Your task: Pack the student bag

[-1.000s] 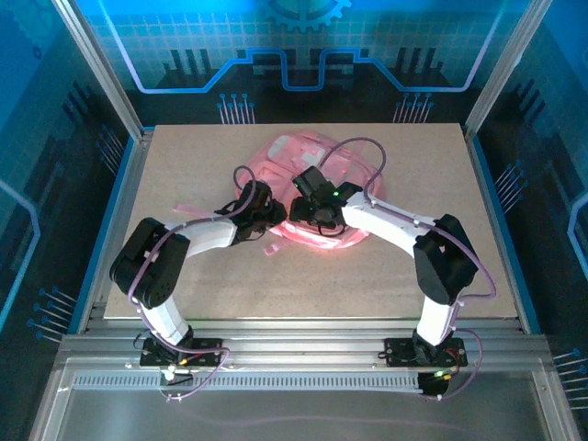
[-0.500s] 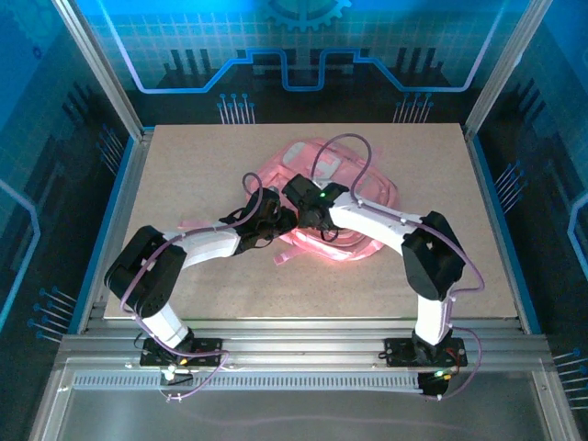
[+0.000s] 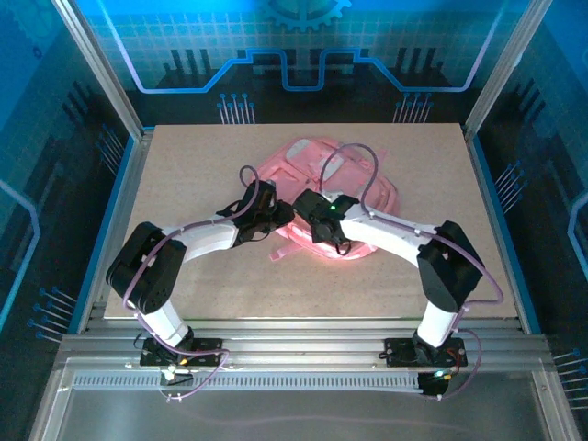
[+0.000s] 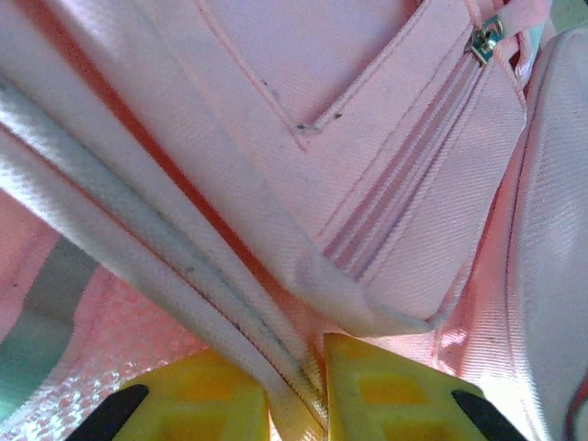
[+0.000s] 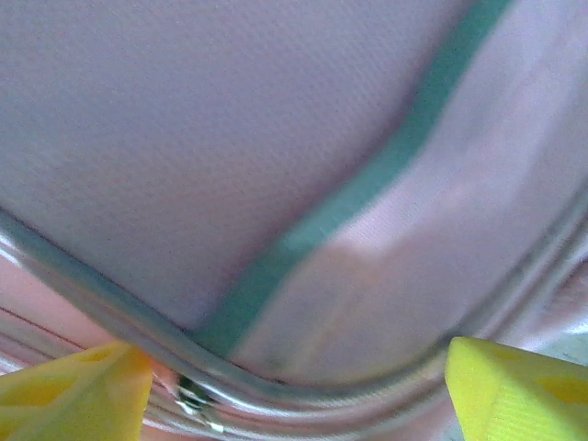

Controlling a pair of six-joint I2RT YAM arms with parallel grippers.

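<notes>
Toward the back middle of the desk (image 3: 184, 266) we see the student bag (image 3: 358, 179) lying flat, pink with pale patches. Our left fingers (image 4: 386, 390) are pinched together on a folded seam of its fabric at the bag's near left edge, with a zip pull (image 4: 484, 39) beyond them. Our right fingers (image 5: 514, 381) stand wide apart close over a pale panel with a green stripe, gripping nothing. One strap (image 3: 280, 254) trails onto the desk. Whether anything lies inside the bag we cannot tell.

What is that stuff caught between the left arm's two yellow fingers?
A folded edge of the student bag, pinched in the left gripper; the left wrist view shows it up close.
</notes>
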